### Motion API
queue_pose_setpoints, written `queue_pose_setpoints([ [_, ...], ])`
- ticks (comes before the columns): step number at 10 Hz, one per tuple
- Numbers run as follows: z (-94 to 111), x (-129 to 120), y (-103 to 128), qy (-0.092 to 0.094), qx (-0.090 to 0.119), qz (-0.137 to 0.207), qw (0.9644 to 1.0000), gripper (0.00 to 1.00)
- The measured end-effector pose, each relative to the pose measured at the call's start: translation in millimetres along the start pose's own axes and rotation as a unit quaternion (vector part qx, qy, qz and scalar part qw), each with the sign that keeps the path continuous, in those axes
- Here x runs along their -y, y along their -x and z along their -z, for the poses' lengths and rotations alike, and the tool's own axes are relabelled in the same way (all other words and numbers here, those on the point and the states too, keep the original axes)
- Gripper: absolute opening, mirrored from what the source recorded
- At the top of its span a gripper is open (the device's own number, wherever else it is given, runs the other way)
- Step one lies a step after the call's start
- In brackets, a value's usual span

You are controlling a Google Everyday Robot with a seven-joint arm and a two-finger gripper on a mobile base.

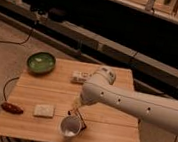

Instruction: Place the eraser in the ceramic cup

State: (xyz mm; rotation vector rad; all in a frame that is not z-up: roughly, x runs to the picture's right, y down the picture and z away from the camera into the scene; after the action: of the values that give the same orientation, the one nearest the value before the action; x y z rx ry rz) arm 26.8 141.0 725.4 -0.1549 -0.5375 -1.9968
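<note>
Gripper (78, 105): low over the table's (118, 135) near middle, just beyond the ceramic cup (70, 127); it is open.
Eraser (82, 125): dark sliver just right of the cup's rim, mostly hidden.
Cup: upright, close to the near edge.
Open room: bare wood right of the cup.
Left side: pale pad (44, 110); reddish-brown oblong thing (11, 108) at the left edge; green bowl (41, 62) by the far-left corner.
</note>
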Motion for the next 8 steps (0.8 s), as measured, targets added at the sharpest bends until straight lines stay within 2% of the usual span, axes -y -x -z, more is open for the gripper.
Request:
queue_pose_setpoints([
  [3, -1.2, 0.8, -0.6, -0.004, 0.001, -0.002, 1.0, 0.8],
  [4, -4.9, 1.3, -2.4, -0.018, 0.002, -0.008, 0.9998, 0.8],
  [6, -18.2, 1.1, -13.0, -0.072, 0.002, -0.034, 0.9968, 0.8],
  [8, -26.3, -5.0, -15.4, -0.09, 0.009, -0.048, 0.9947, 0.8],
])
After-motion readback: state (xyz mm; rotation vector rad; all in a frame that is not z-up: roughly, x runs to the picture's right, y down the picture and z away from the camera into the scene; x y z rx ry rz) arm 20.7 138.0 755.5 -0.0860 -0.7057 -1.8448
